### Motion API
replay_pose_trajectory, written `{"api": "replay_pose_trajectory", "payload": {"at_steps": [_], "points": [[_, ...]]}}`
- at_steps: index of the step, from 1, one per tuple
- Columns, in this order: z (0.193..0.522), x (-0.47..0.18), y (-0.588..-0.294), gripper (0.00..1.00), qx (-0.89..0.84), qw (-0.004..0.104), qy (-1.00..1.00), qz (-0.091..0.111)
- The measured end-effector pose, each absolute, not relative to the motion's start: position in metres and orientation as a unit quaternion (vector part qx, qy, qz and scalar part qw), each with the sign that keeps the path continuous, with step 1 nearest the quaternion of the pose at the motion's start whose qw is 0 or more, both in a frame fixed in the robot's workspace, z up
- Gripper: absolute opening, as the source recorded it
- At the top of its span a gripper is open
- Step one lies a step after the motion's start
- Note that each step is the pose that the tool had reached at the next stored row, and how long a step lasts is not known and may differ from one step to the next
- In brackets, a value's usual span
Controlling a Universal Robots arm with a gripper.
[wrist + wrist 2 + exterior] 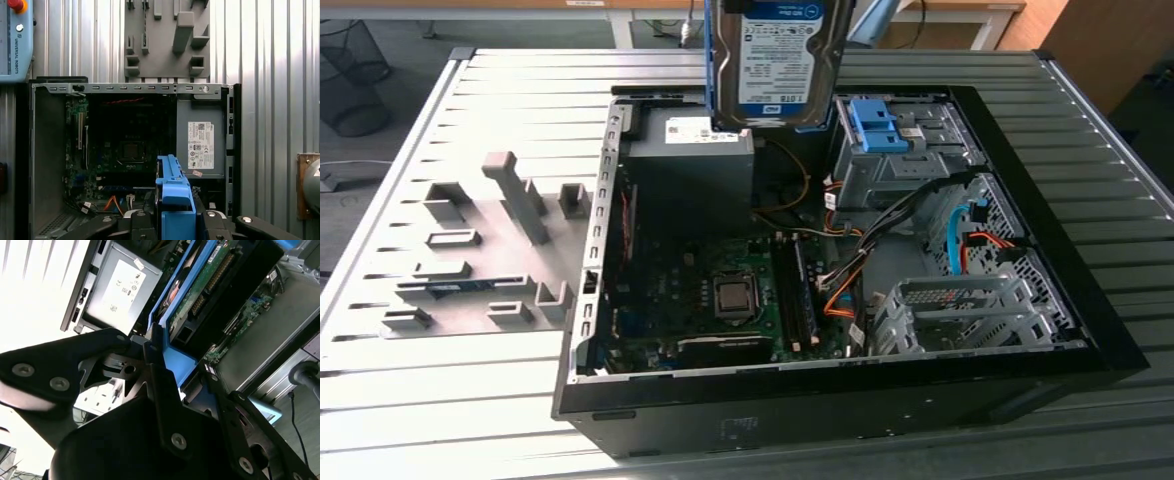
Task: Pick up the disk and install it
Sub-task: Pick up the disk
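Ribbed metal table [454,400] carries the open computer case [854,400]; above it my gripper [175,221] has jaws clamped on the upright disk [781,60].

The disk [777,60] bears a white-and-blue printed label, its small print too fine to read. A white sticker [200,145] with symbols and codes sits on the power supply box [200,110]. Vertical lettering runs along the teach pendant [15,45].
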State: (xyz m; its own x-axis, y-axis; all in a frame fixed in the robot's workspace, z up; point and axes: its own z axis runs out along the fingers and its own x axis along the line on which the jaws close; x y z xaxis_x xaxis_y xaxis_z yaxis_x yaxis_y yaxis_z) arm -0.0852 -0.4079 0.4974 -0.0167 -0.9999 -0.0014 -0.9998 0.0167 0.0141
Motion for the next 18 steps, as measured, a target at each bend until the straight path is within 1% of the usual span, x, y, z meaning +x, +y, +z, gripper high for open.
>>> {"api": "replay_pose_trajectory", "payload": {"at_steps": [10, 18], "points": [[0.497, -0.057, -0.408, 0.37, 0.701, 0.004, -0.713, -0.006], [0.497, -0.054, -0.413, 0.37, 0.700, 0.004, -0.714, -0.006]]}}
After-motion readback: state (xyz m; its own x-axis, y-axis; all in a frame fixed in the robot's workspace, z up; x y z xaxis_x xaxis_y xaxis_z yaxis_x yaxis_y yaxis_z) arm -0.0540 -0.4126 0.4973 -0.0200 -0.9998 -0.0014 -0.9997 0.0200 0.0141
